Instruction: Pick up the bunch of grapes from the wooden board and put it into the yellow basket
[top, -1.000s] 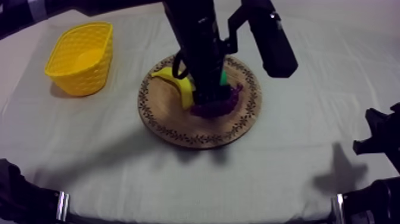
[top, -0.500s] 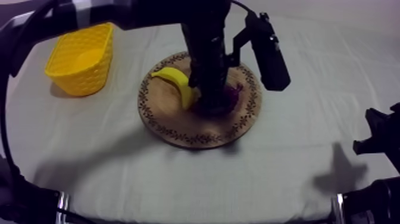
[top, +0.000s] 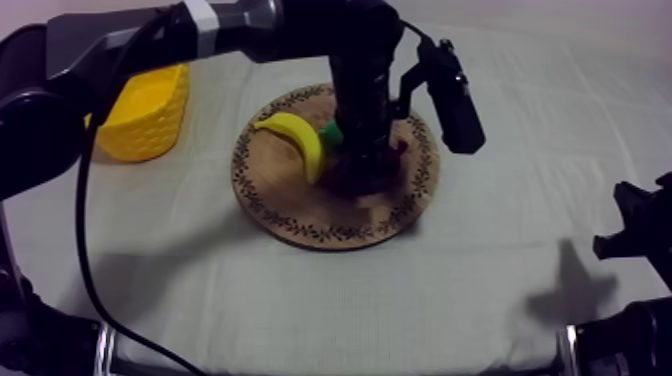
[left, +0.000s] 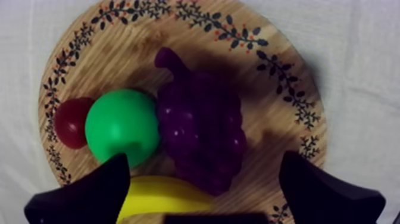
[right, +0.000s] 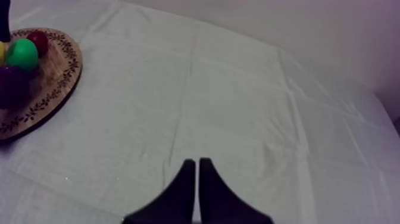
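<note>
Left end effector is spread wide and holds nothing. It hangs over the wooden board, with the bunch of grapes in the gap between its fingers. One finger is over the edge of the green fruit and the banana, the other over bare board on the far side of the grapes. Neither finger is seen touching the grapes. The grapes lie flat on the board, near its middle, pressed against the green fruit. The small red fruit is just beside the green fruit, near the patterned rim. The banana lies against the grapes' lower end.

In the top view the left arm comes in from the upper left and stands over the board. The yellow basket sits on the counter to the left of the board, apart from it.

Right end effector has its fingers pressed together in a narrow wedge, gripping nothing, over bare cloth well apart from the board.
</note>
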